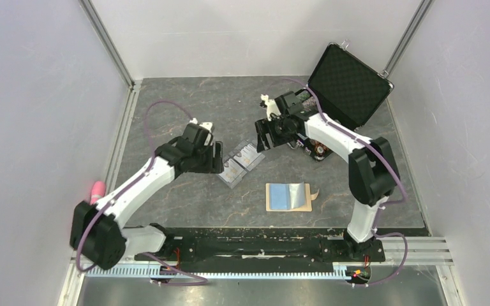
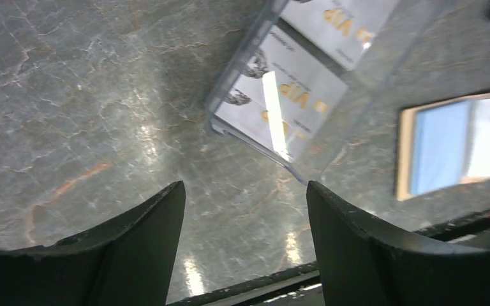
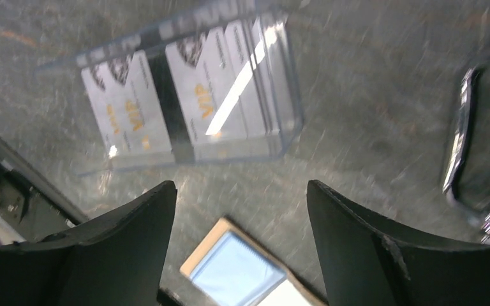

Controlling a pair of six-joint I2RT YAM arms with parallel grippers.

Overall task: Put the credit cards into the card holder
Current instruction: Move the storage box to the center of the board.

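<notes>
The credit cards (image 1: 238, 165), silvery with gold "VIP" print, lie in an opened clear plastic box in the middle of the table. In the left wrist view the credit cards (image 2: 281, 95) are ahead of the fingers; in the right wrist view the credit cards (image 3: 191, 108) fill both halves of the box. The card holder (image 1: 287, 196) lies open and flat, tan rim and light blue lining up, nearer the arm bases; the same card holder (image 2: 456, 143) (image 3: 242, 268) shows in both wrist views. My left gripper (image 1: 217, 157) (image 2: 244, 191) hovers open just left of the box. My right gripper (image 1: 261, 136) (image 3: 241, 188) hovers open just beyond the box. Neither holds anything.
A big black case (image 1: 348, 83) stands open at the back right, behind the right arm; a chrome-edged part of it (image 3: 462, 153) shows in the right wrist view. A pink object (image 1: 97, 189) lies by the left wall. Metal rails border the table on both sides.
</notes>
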